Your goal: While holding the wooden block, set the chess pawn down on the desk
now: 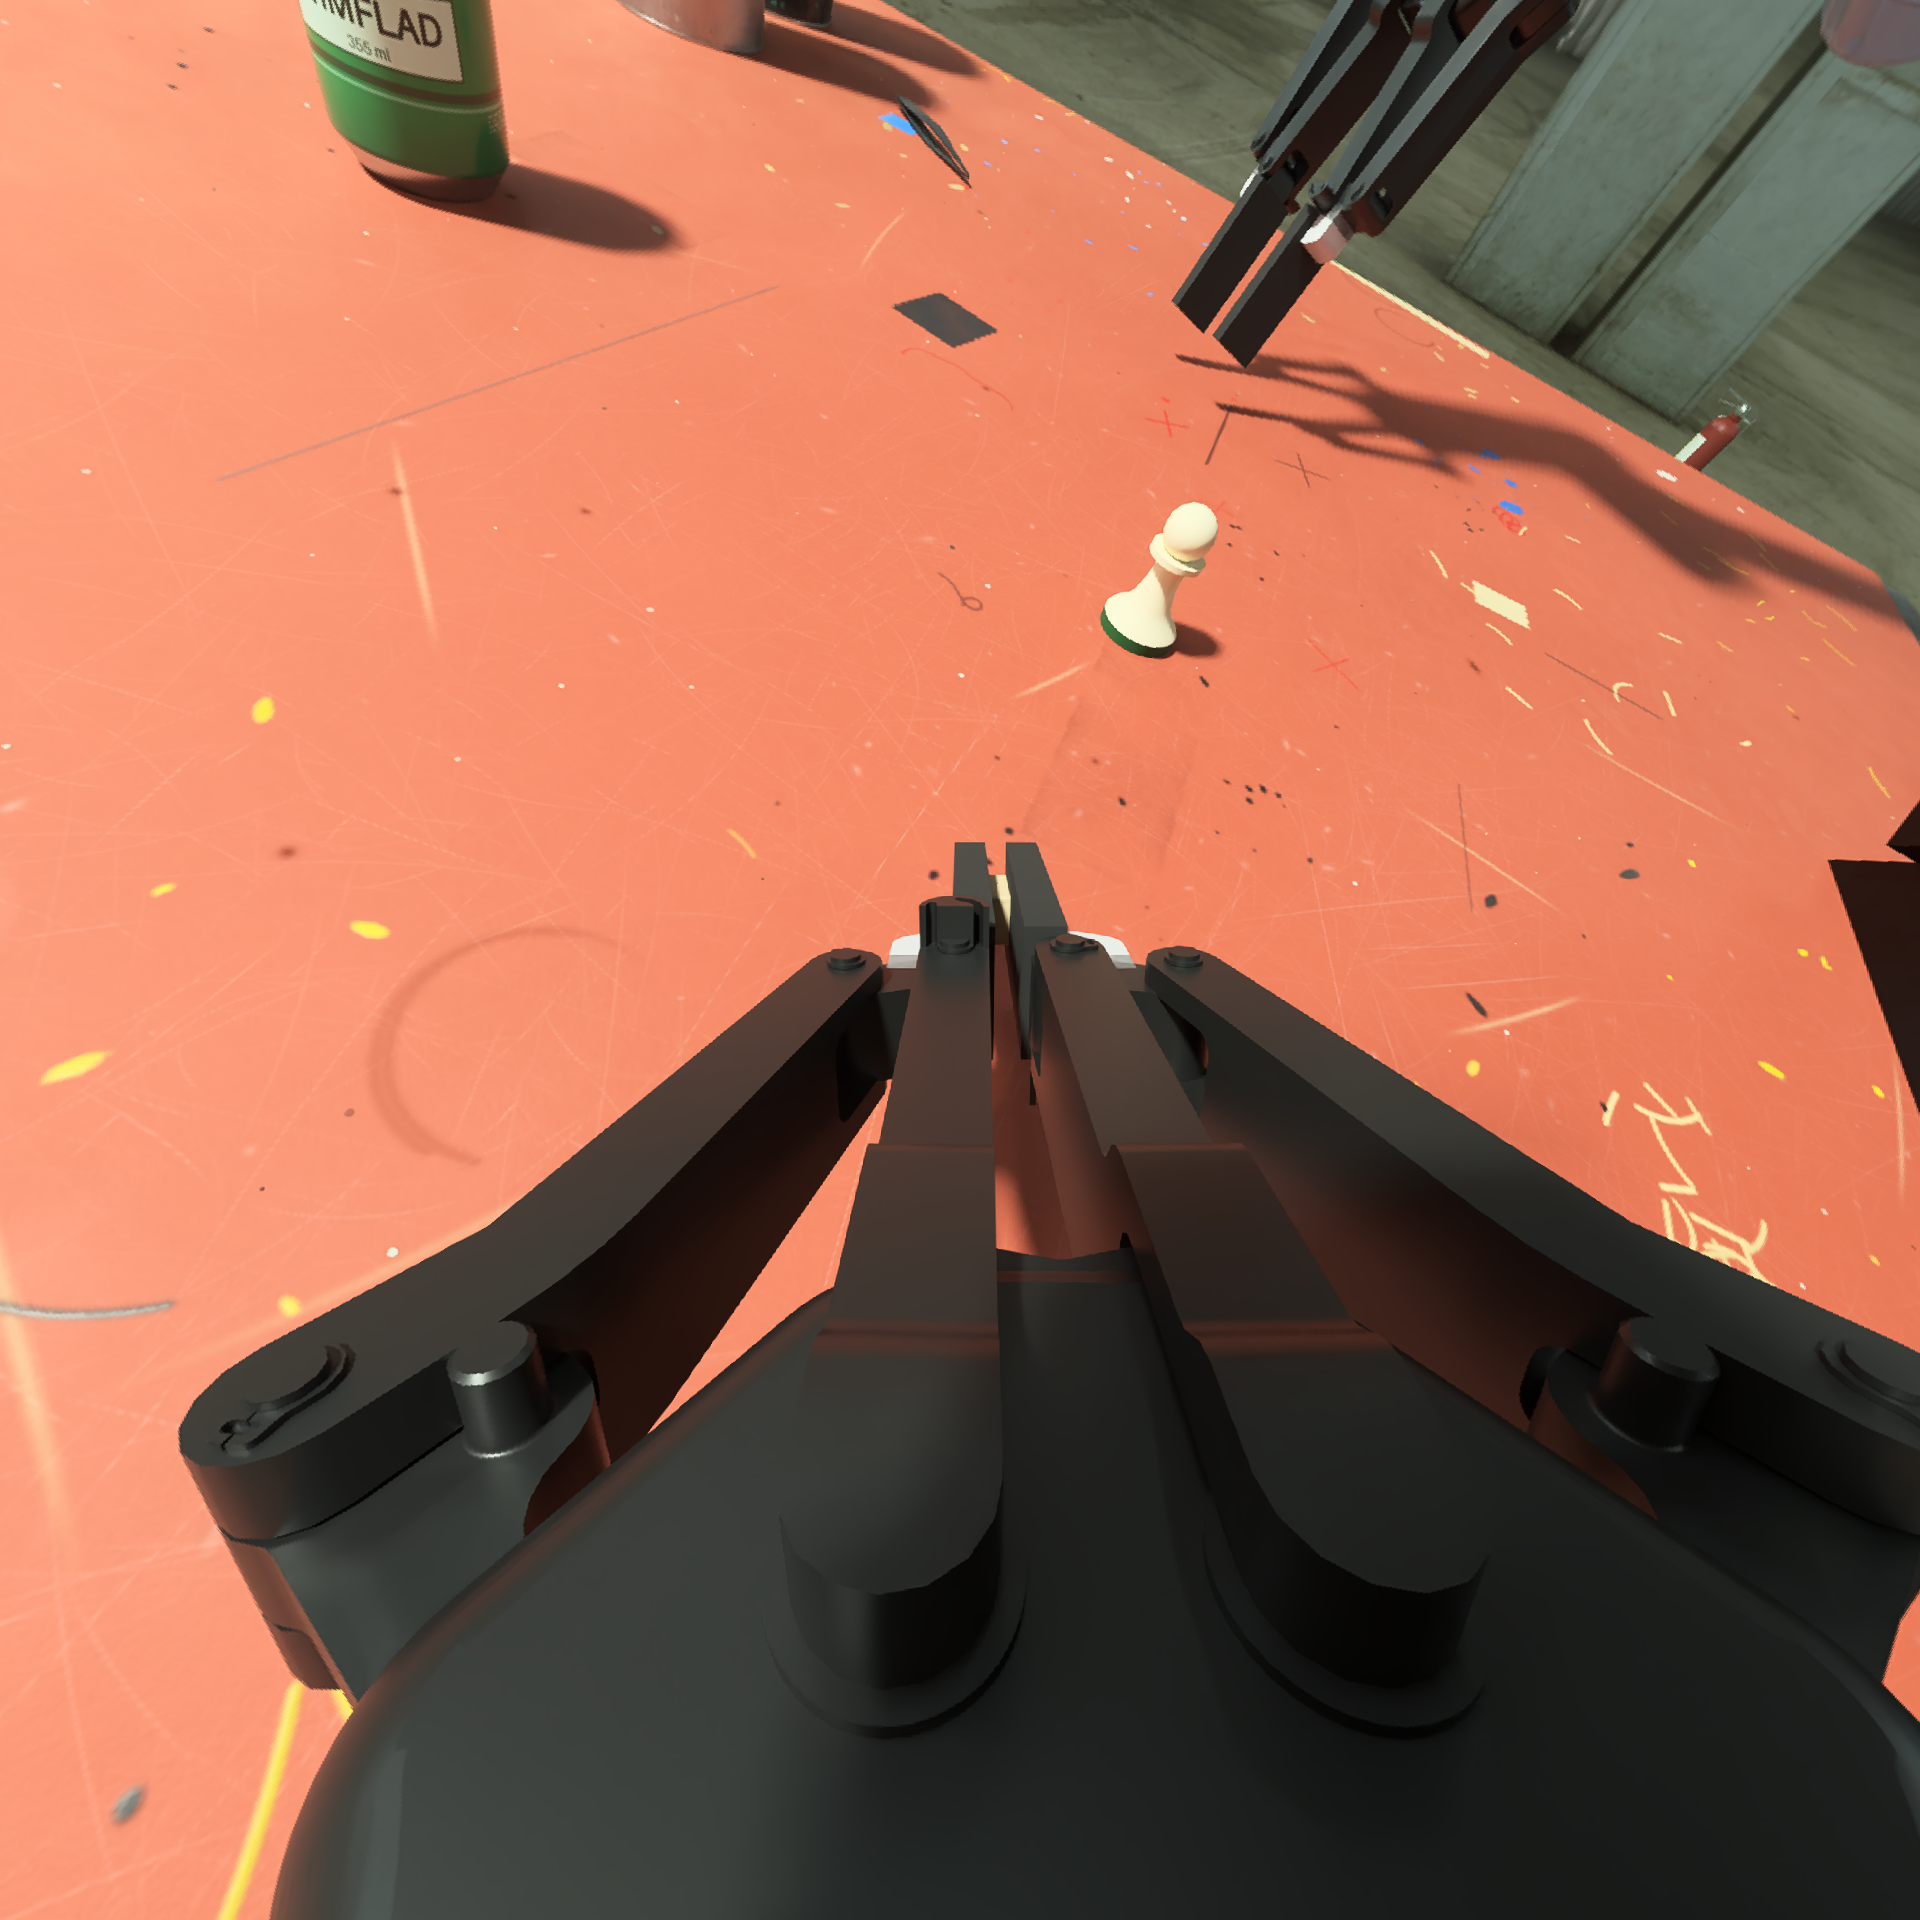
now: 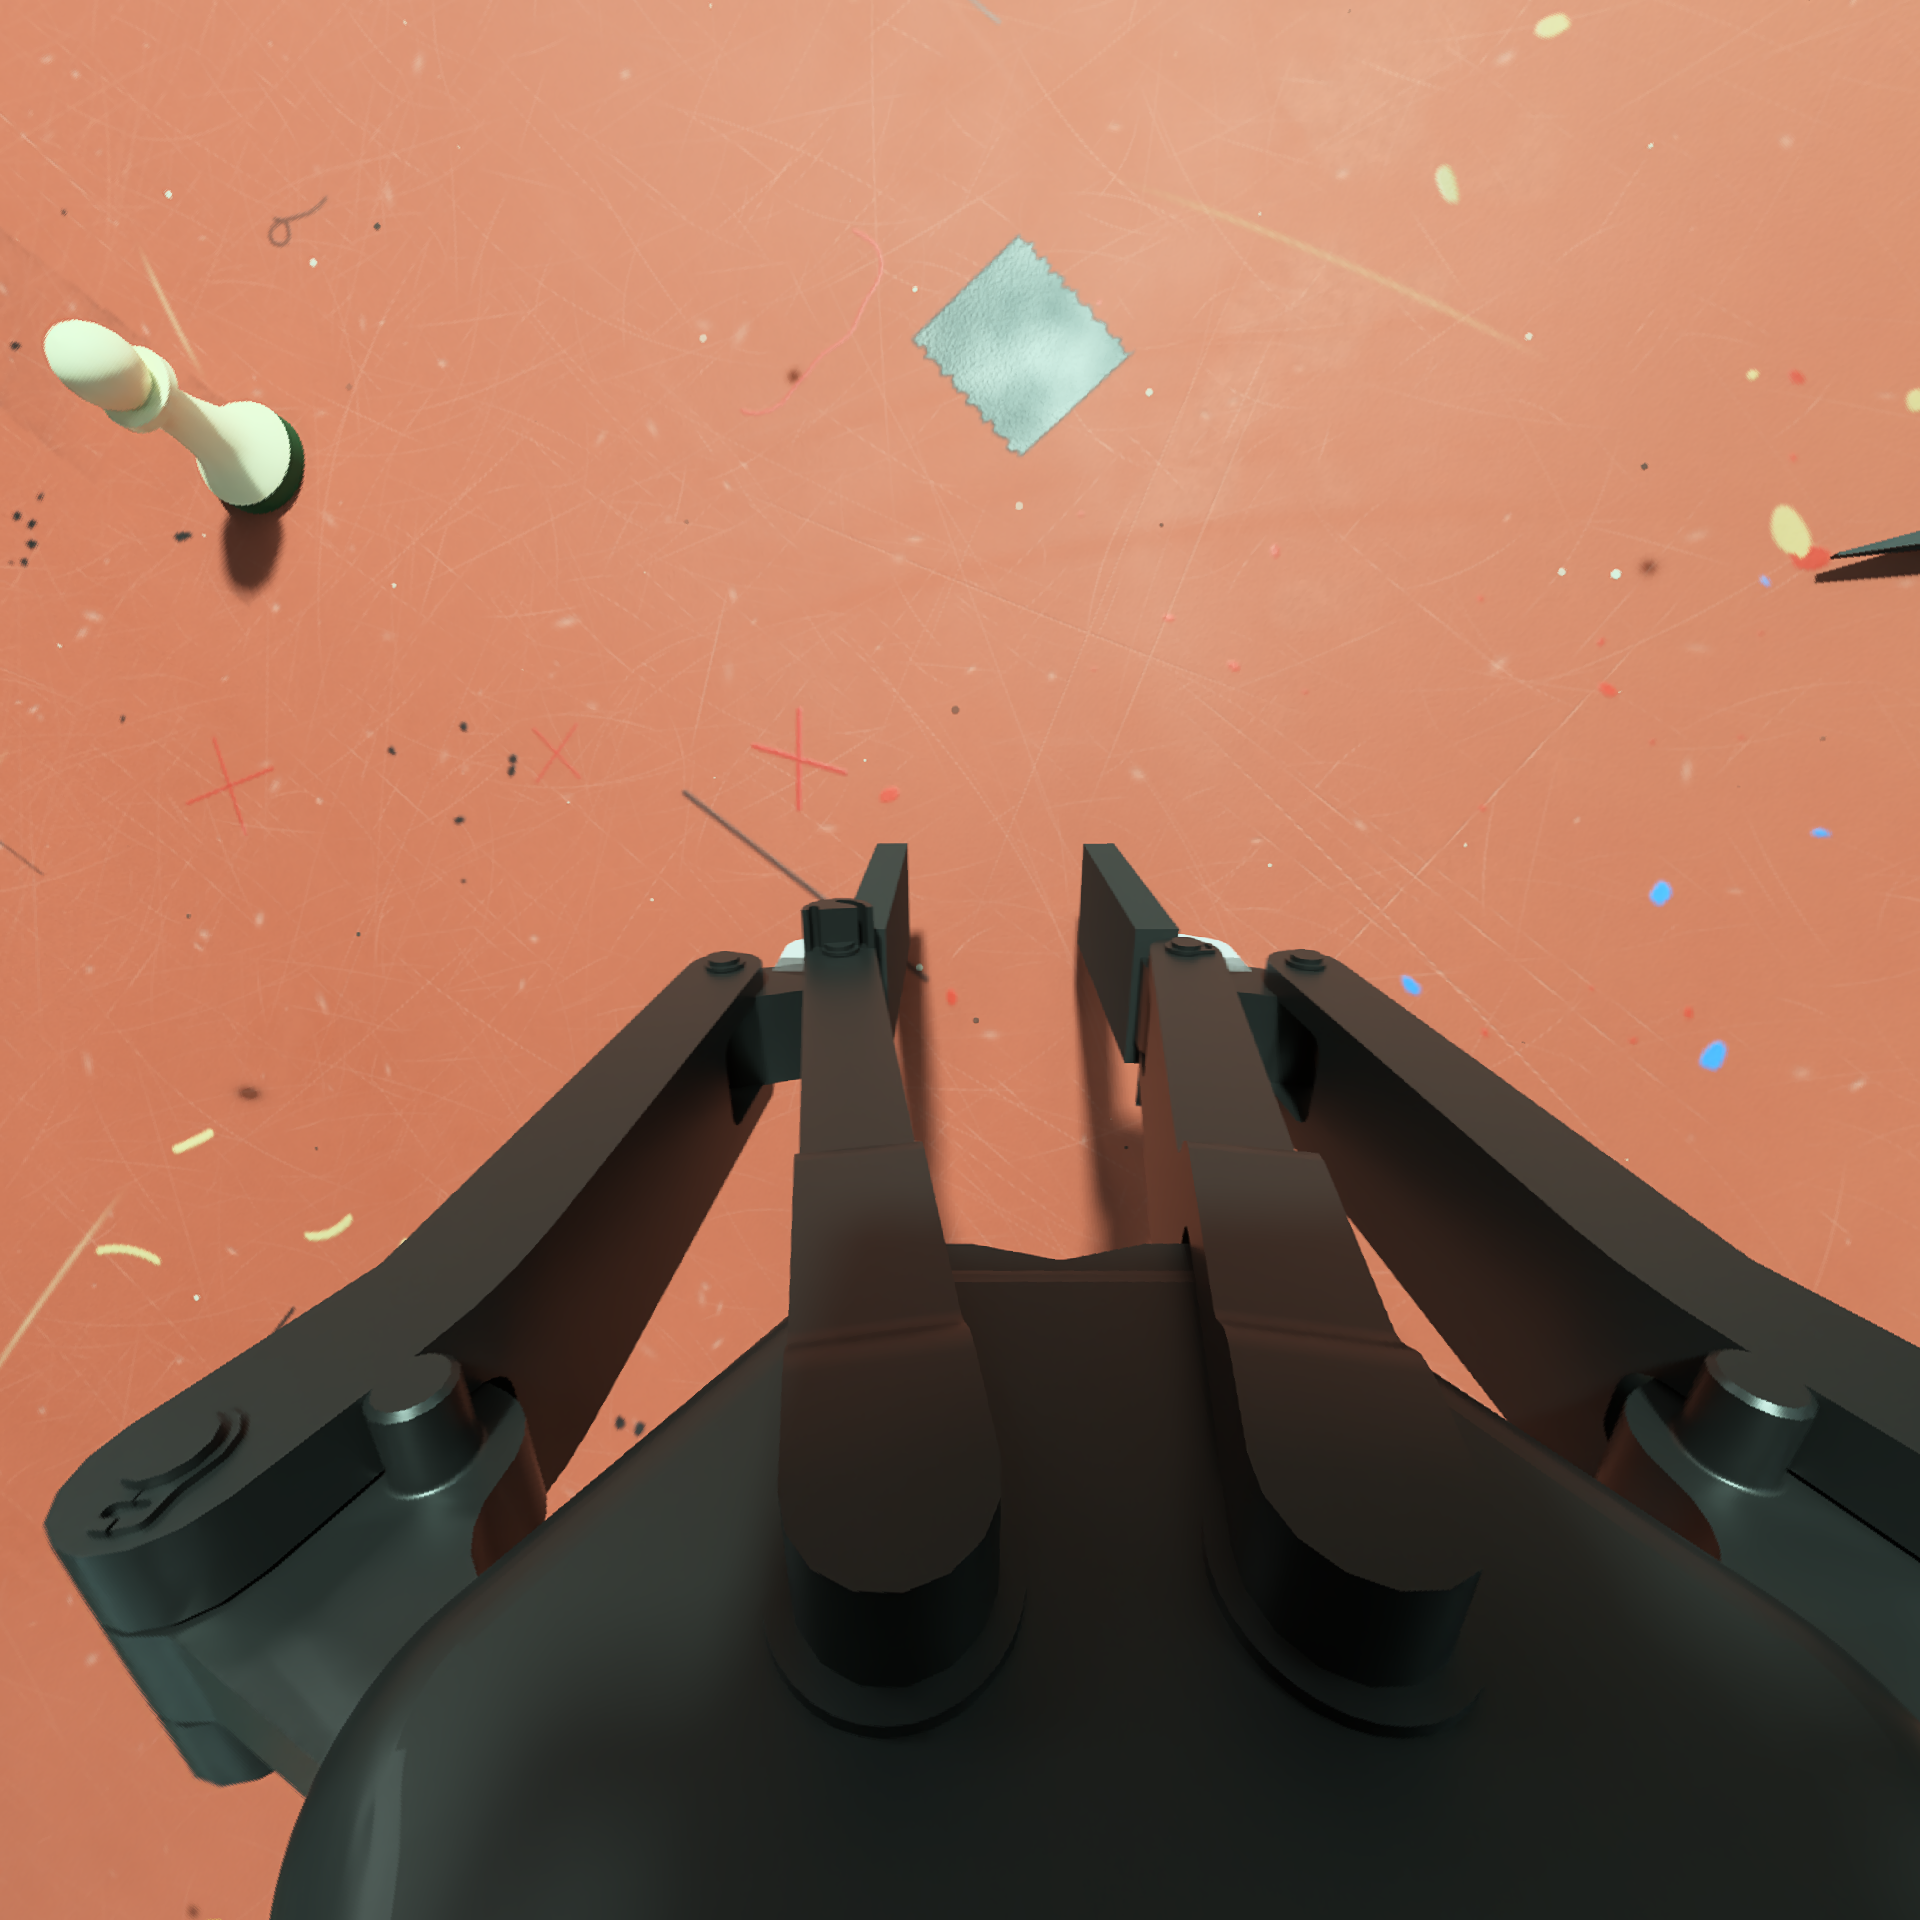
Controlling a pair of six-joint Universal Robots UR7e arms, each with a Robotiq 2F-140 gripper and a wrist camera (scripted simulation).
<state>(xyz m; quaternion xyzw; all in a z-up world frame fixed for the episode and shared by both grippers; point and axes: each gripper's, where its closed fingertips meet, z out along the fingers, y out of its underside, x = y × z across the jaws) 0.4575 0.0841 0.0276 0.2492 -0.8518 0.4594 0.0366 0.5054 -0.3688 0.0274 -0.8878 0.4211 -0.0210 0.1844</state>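
Left wrist view: left end effector (image 1: 995, 862) clamped on wooden block (image 1: 1003, 902) | right end effector (image 2: 995, 868) apart, empty | chess pawn (image 2: 171, 410) on desk (image 2: 1351, 623)

Bright, even light; both views sharp. The desk (image 1: 520, 623) shows soft sheen without harsh glare. The bottle (image 1: 410, 88) and pawn (image 1: 1158, 582) throw dark shadows toward 4 o'clock. Wide-angle stretching bends things near the edges.
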